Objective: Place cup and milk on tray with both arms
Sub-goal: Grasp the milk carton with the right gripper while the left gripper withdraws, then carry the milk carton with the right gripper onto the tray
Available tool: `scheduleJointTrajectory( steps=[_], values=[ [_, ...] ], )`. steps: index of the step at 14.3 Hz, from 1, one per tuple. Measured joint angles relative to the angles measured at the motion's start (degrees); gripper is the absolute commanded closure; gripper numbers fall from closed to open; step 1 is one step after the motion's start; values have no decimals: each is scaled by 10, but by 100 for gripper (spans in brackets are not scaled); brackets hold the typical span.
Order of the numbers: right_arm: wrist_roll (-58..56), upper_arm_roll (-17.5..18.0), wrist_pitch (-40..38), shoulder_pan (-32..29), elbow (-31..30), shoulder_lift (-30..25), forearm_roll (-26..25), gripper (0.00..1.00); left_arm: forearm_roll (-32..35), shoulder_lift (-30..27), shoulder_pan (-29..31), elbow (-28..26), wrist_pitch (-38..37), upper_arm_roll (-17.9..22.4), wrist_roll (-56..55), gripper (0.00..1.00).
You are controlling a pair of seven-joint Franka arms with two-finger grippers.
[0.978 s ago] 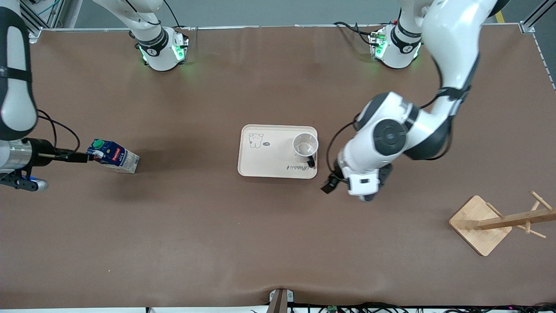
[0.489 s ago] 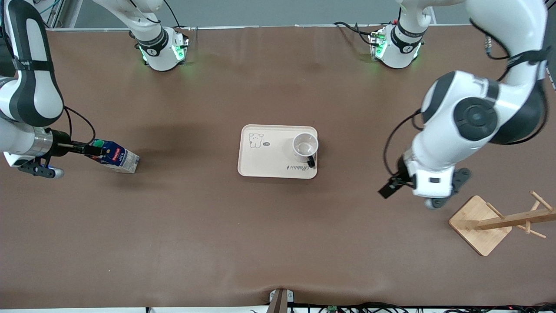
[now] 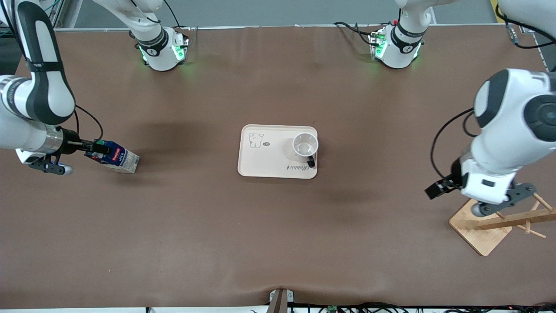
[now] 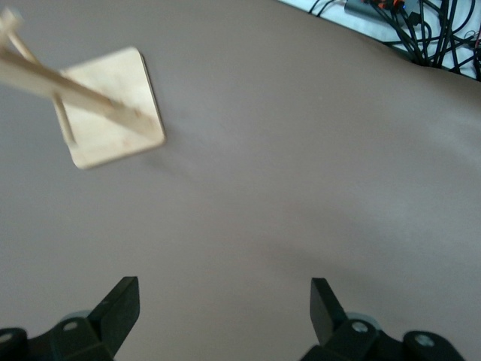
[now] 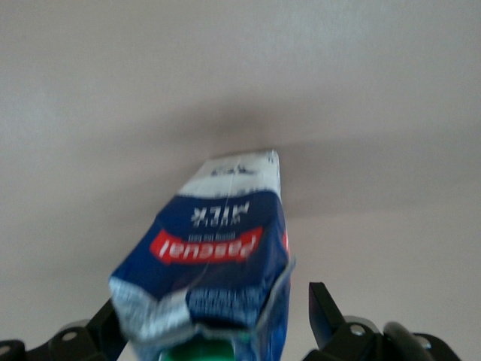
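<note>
One cup (image 3: 305, 145) sits on one tray (image 3: 265, 163); right claw (image 3: 93, 148) straddles one milk (image 3: 116, 158), unclenched; left claw (image 4: 225, 312) released.

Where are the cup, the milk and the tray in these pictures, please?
cup (image 3: 305, 144): front view, open mouth.
milk (image 3: 117, 157): front view, red-labelled side.
tray (image 3: 265, 163): front view, bare cream floor.
</note>
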Motion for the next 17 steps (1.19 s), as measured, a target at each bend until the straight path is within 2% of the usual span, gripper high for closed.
scheduleJointTrajectory(
  steps=[2,4,5,7,9,13,14,17],
  values=[
    [-1,1,21,0,-13,0,0,61,0,-14,18,1,0,0,47,0],
    [-1,1,22,0,-15,0,12,91,0,-32,22,2,-2,0,66,0],
    [-2,0,22,0,-15,-1,20,100,0,-43,22,3,-9,-2,70,0],
    [-11,1,3,0,-13,-4,28,100,0,-63,21,3,-38,-5,77,0],
    [-19,1,-61,0,8,-7,38,100,0,-78,20,2,-56,-9,78,0],
    [-15,8,-152,12,97,-14,52,100,-8,-118,2,-2,-86,-3,93,0],
    [-3,9,-171,22,123,-15,54,100,-25,-133,-15,-8,-93,15,96,0],
    [62,11,-252,78,204,-16,56,100,-76,-184,-85,-43,-110,114,148,0]
  ],
)
